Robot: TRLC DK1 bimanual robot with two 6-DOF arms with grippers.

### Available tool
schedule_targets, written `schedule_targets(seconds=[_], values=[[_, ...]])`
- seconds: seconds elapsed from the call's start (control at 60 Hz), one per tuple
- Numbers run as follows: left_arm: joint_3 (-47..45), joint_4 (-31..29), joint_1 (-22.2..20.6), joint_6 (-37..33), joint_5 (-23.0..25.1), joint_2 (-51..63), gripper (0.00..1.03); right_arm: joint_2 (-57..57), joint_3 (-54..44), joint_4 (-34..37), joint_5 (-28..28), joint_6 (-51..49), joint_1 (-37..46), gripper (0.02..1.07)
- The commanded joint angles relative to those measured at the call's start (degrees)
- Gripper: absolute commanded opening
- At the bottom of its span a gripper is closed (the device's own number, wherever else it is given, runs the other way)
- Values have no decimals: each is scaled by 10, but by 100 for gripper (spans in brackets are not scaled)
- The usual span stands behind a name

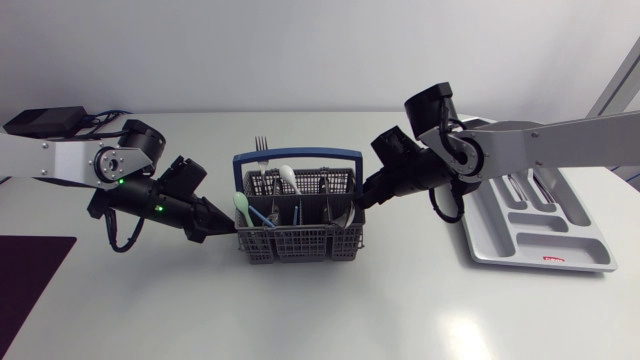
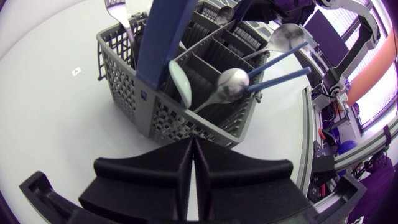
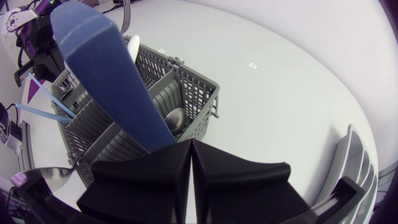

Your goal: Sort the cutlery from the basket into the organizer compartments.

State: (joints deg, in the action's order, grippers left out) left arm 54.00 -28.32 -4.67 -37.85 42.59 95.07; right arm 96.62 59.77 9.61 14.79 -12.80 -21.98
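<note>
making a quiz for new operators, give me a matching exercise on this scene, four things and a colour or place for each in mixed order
Things
1. basket handle
2. organizer
3. fork
4. basket

Colour or place
a. dark grey mesh walls
b. standing tines up at the far side of the basket
c. blue
d. light grey, lying to the right of the basket

Pairs: 1-c, 2-d, 3-b, 4-a
</note>
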Motion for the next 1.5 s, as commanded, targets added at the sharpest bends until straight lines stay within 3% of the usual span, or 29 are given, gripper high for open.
schedule_targets(seconds=[0.0,0.117,0.233,0.317,0.45,0.633,0.833,1.017,1.15,1.483], values=[[23,19,-1,10,14,13,4,-11,-19,1,10,13,-13,8],[30,19,4,15,14,15,4,-13,-29,-1,-31,14,-21,8],[25,18,28,9,10,-8,4,-26,-42,1,-32,11,-3,11],[5,18,33,0,0,-50,4,-46,-61,0,-32,7,5,23],[-34,19,33,-14,-8,-128,15,-87,-95,1,-36,-4,8,40],[-58,20,30,-14,-8,-195,23,-151,-121,20,-35,-10,8,53],[-88,25,-19,-13,-8,-255,28,-224,-142,54,-30,-12,2,58],[-124,85,-77,1,-40,-277,31,-267,-154,76,-26,-15,-11,67],[-137,128,-97,6,-61,-270,34,-283,-157,85,-26,-14,-28,75],[-143,195,-120,14,-81,-222,34,-295,-159,96,-28,-7,-57,75]])
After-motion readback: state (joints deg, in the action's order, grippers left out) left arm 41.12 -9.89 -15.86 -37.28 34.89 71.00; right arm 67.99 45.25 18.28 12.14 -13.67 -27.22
